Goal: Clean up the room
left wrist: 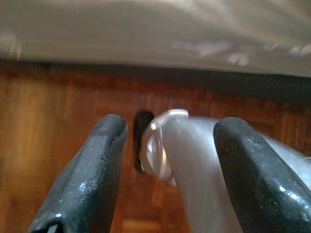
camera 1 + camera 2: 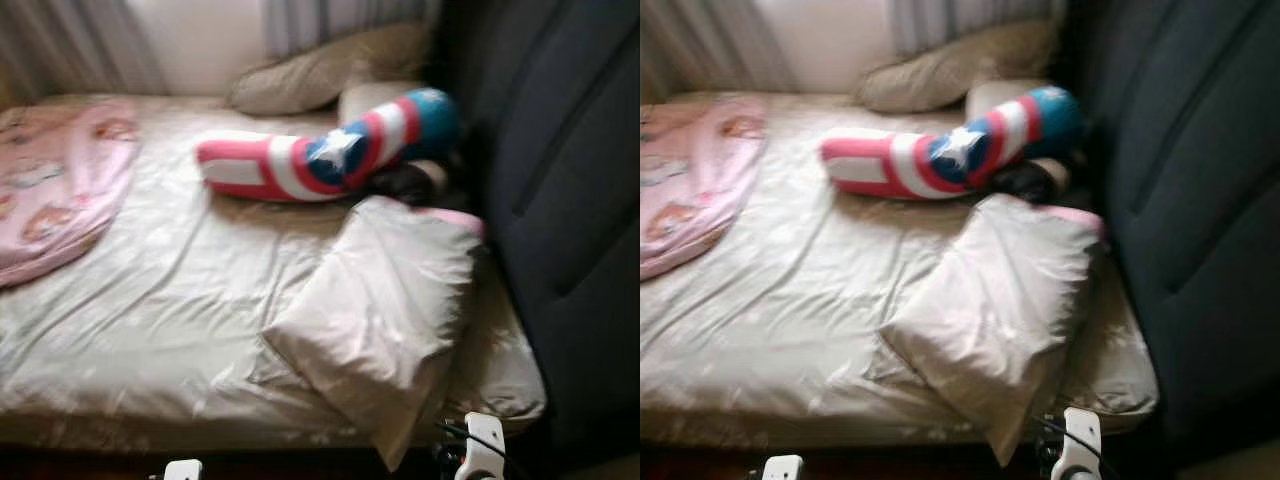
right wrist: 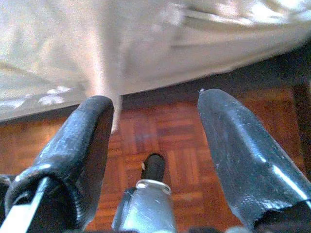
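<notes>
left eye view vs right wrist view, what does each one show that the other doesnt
Left eye view alone: the red, white and blue star-patterned bolster, the pink printed blanket, the tan pillow by the curtains and the dark padded headboard.
Right wrist view alone: the reddish wooden parquet floor and the open right gripper over it.
Both: the cream satin bedsheet and a corner of the big cream satin pillow overhanging the bed edge.

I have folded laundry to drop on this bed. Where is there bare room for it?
The widest free patch is the middle of the sheet, between the pink blanket at the left and the big pillow at the right. The far right corner is crowded: the striped bolster, two pillows and a dark bundle by the dark headboard.
</notes>
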Motion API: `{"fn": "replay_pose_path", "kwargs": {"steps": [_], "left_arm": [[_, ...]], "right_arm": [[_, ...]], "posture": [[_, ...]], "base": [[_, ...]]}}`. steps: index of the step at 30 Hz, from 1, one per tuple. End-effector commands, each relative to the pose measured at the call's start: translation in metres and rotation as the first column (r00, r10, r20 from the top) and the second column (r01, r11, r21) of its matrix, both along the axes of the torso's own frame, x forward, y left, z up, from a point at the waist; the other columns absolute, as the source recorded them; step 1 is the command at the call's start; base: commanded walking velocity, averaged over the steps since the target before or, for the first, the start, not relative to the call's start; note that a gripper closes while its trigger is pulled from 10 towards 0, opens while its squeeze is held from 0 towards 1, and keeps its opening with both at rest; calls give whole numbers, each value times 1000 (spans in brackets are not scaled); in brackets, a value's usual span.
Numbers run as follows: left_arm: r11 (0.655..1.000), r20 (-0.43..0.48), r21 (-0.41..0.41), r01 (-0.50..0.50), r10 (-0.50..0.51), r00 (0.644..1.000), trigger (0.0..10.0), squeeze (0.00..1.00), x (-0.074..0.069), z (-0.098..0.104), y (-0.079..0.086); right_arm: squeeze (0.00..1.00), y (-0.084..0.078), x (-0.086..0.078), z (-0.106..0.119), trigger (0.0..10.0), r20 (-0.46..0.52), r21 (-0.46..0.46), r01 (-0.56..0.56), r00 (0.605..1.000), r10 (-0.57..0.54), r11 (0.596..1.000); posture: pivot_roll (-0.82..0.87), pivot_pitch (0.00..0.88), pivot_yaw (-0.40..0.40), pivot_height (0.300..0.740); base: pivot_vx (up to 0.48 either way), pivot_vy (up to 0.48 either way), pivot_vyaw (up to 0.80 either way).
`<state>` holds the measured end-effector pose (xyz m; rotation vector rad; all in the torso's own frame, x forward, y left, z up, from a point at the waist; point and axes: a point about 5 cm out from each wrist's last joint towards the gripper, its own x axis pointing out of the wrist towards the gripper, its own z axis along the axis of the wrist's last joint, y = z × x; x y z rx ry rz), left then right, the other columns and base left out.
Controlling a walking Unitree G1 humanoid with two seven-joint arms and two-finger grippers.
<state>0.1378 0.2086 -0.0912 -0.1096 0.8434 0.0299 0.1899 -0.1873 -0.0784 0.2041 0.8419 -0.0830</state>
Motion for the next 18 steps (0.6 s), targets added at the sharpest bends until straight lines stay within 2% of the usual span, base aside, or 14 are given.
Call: {"fn": "replay_pose_path", "kwargs": {"steps": [1,10,18], "left_arm": [[1000,-1,-1,-16,16,1000,10000,0,1,0,3],[999,-1,-18,-32,32,999,10000,0,0,0,3],[999,-3,-24,-35,35,999,10000,0,0,0,2]], "right_arm": [[0,4,-5,-3,10000,-14,11,5,1000,-5,1000],[0,4,-5,-3,10000,-21,11,13,1000,-13,1000],[0,4,-5,-3,10000,-22,8,18,1000,-18,1000]], "posture": [[117,76,-33,740],[116,77,-32,740],[115,75,-32,740]], "base": [[0,0,0],[0,0,0],[0,480,0]]}}
